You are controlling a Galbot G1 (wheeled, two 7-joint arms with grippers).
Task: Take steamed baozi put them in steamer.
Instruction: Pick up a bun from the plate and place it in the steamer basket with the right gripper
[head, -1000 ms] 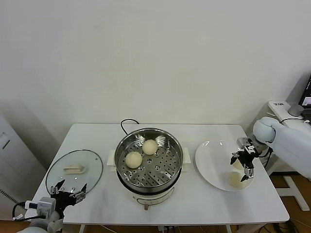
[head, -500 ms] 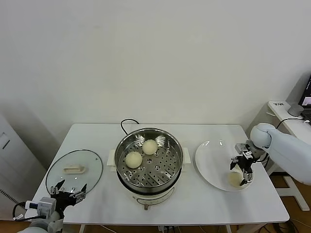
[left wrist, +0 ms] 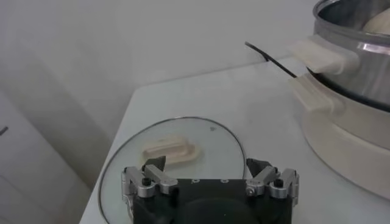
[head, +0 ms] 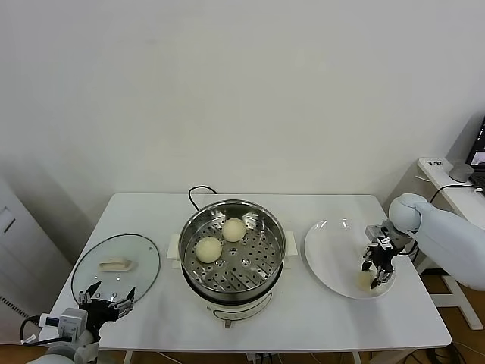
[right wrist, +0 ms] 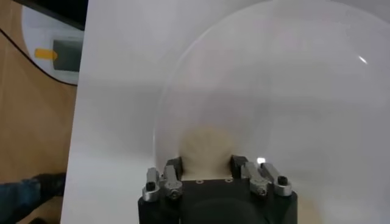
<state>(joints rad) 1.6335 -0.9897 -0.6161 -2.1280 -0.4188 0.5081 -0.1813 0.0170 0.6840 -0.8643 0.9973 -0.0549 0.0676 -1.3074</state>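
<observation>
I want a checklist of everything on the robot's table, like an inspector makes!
Surface: white rectangular table, steady.
Job's things: shiny round steel steamer holding two cream round buns; two more cream buns on the flat white plate.
Clutter: round glass lid with white knob, lying flat at the robot's left.
Grippers: right gripper low over the plate, jaws either side of one bun, not seen squeezing it; left gripper parked open at the lid's near edge.
Cables: black cord behind the steamer.
Surroundings: plain white wall; white machine at the robot's right.
</observation>
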